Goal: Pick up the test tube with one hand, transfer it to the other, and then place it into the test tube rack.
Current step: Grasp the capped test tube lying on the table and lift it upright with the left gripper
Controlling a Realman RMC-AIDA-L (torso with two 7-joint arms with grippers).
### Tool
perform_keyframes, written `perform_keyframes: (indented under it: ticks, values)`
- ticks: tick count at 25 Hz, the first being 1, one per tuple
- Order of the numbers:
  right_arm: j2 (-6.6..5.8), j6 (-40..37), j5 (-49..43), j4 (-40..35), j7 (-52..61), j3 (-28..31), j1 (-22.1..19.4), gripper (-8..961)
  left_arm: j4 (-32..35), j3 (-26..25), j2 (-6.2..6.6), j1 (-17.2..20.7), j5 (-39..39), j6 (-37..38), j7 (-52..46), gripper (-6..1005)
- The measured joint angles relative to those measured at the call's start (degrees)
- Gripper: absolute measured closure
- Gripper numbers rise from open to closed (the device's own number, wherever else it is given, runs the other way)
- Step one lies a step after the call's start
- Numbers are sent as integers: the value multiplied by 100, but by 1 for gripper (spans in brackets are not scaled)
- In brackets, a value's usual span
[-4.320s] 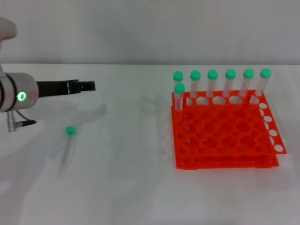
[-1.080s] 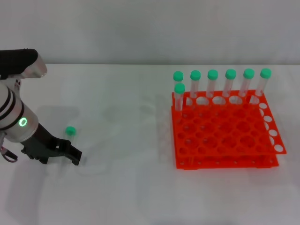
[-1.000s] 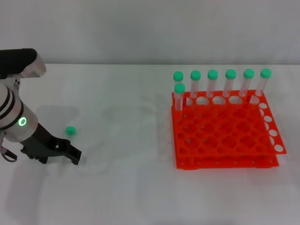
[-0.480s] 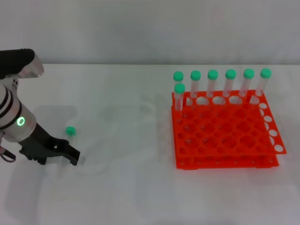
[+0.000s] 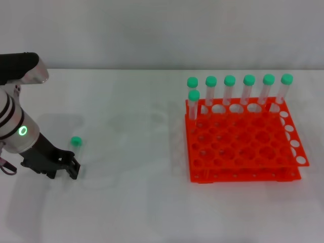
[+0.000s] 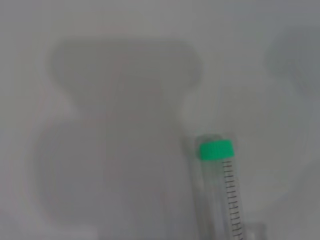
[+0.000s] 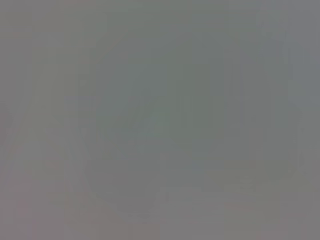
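Note:
The test tube lies on the white table at the left, its green cap (image 5: 76, 141) pointing away from me. My left gripper (image 5: 72, 167) is down at the table over the tube's lower body, its black claws drawn in around it. The left wrist view shows the cap and the marked clear body of the tube (image 6: 220, 170) close up. The orange test tube rack (image 5: 238, 175) stands at the right. My right gripper is out of view; the right wrist view shows only grey.
Several green-capped tubes (image 5: 230, 89) stand upright along the rack's back row, and one more (image 5: 193, 104) stands at its back left corner. A bare white table (image 5: 136, 152) lies between the left gripper and the rack.
The left gripper's claws have drawn in toward the tube's body over the last half second. The arm has barely moved, and the tube's cap stays where it was.

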Motion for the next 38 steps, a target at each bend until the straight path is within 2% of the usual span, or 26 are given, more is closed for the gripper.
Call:
perform_keyframes:
  ticks: [10,16,21,24,27,30,34,38]
  values:
    - [0,-48,0,0,0,0,-18,141,-200,-24,21,-44,0,38,-3,702]
    - [0,-83,0,1,0,0,-20,141,-102,-16,19,-45,2,89,-3,819]
    - [0,-98,0,5,0,0,-24,141,306,133,-32,-4,4,76,16,813]
    - [1,-99,1,4,73,0,-29,141,771,465,-66,114,7,-114,33,810]
    - [-6,-100,0,3,322,0,-28,142,1120,817,-137,231,8,-615,117,806]
    - [-14,-144,0,2,636,-3,-28,142,1260,1152,-199,303,9,-1266,272,803]
    - [-33,-337,0,0,1359,-83,-37,142,1334,1784,-207,431,2,-2402,428,798]
    - [-81,-636,-6,0,2356,-285,-57,142,1336,2323,-223,716,-1,-3836,713,794]
